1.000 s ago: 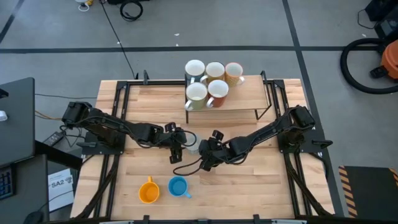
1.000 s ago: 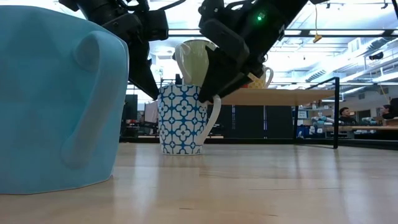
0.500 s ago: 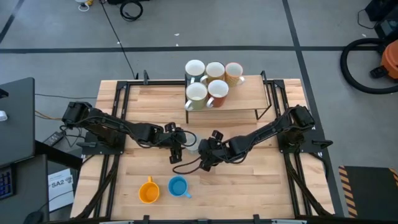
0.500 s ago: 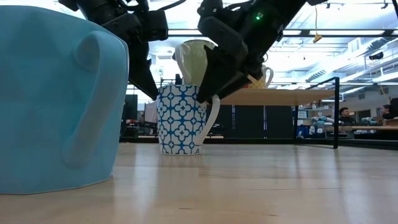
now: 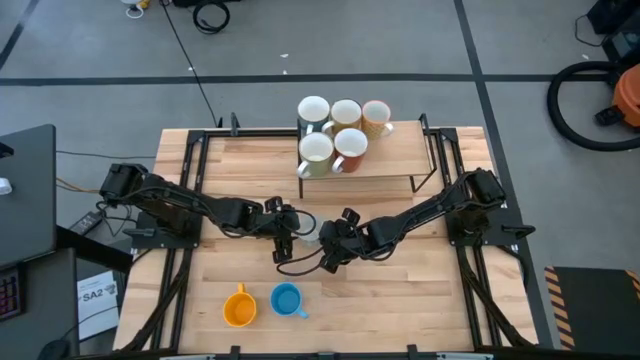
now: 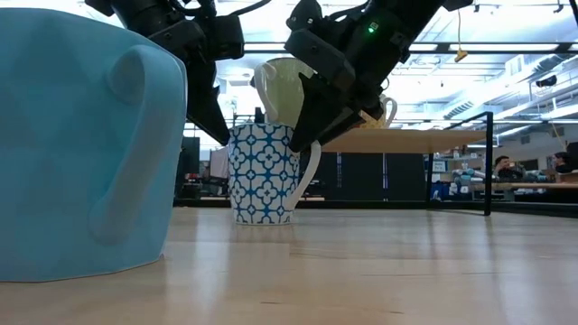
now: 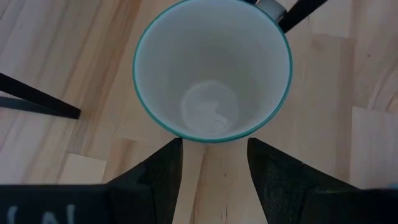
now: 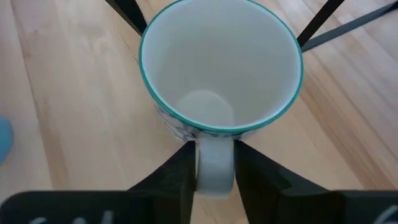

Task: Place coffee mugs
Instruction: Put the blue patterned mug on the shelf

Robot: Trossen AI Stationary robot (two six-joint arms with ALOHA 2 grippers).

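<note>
On the table [image 6: 379, 271], a blue-patterned white mug [image 6: 264, 173] stands upright.

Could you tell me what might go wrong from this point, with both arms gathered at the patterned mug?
The right pincer straddles only the handle of the patterned mug, so the mug could swing or slip when lifted. The left pincer stands open right beside the same mug, and the arms might collide. Five mugs already crowd the raised shelf; a new one could knock the white mug at its edge.

Upright blue-patterned mug [image 6: 263, 171], empty, mid-table
</note>
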